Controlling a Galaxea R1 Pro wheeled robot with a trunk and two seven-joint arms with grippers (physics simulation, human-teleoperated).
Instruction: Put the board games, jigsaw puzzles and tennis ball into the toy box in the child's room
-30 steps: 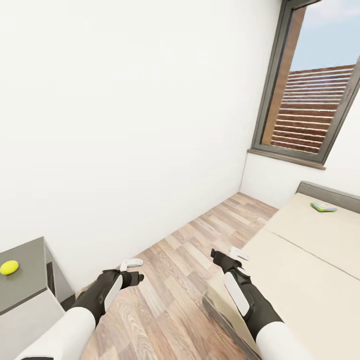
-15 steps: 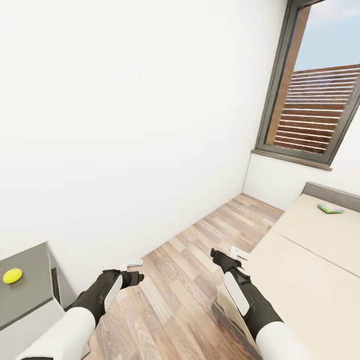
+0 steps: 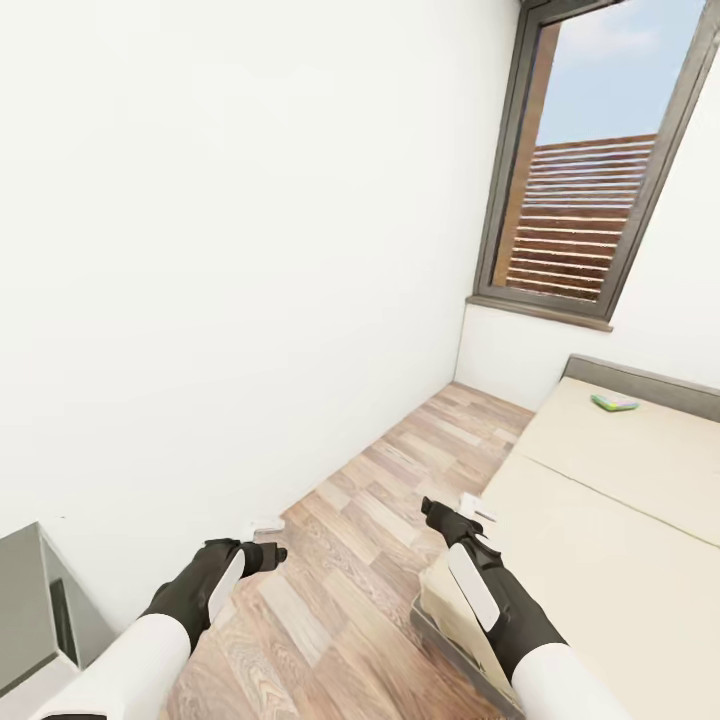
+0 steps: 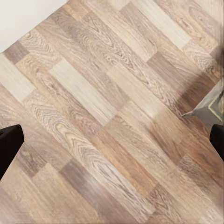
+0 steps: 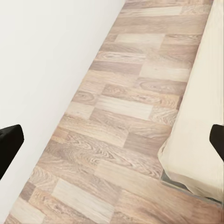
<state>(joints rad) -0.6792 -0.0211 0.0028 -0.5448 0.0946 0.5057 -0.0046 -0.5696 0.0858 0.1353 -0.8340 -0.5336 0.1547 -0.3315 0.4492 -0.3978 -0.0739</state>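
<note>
One board game point(image 3: 613, 403), a small flat green-and-white box, lies at the far end of the bed point(image 3: 600, 520), whose mattress is beige. My left gripper point(image 3: 262, 540) point(image 4: 112, 144) hangs open over the wooden floor, nothing between its fingers. Beside the bed's near corner, my right gripper point(image 3: 455, 510) point(image 5: 112, 144) is open and empty too. A grey end of the table point(image 3: 25, 590) shows at the lower left. The tennis ball, jigsaw puzzles and toy box are out of view.
A strip of wooden floor point(image 3: 400, 500) runs between the white wall point(image 3: 250, 250) and the bed toward a tall window point(image 3: 590, 170). The bed's corner point(image 5: 191, 163) lies close to my right arm.
The camera has turned right: the table end slid toward the left edge and the tennis ball on it left the picture. Both arms hold the same pose.
</note>
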